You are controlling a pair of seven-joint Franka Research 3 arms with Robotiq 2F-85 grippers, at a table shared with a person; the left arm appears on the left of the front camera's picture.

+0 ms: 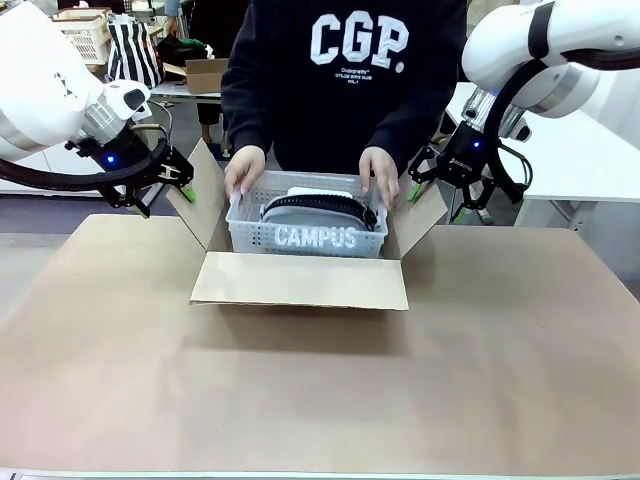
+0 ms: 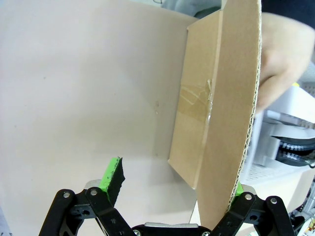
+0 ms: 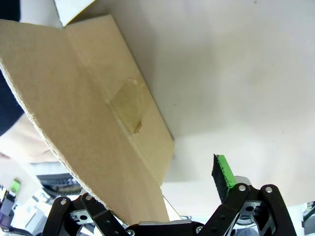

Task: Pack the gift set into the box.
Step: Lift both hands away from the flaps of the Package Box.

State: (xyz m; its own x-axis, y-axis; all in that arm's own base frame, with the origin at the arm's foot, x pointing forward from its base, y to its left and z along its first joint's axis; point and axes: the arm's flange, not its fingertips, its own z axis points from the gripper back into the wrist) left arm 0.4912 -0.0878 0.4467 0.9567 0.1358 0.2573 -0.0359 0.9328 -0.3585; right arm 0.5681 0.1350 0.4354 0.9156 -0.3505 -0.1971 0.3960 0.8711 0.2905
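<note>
Your left gripper (image 1: 165, 195) and right gripper (image 1: 440, 198) stood spread wide, each straddling a side flap of the box (image 1: 300, 282). The gift set (image 1: 318, 208) lay in a white basket (image 1: 300, 238) that the person's hands (image 1: 243, 168) held in the box mouth. It looked light and soft, best gripped by the basket's stiff rim.

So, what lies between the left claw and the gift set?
In the front view, a raised side flap of the box stands between the left claw and the gift set; a person's hand holds the basket's edge.
</note>
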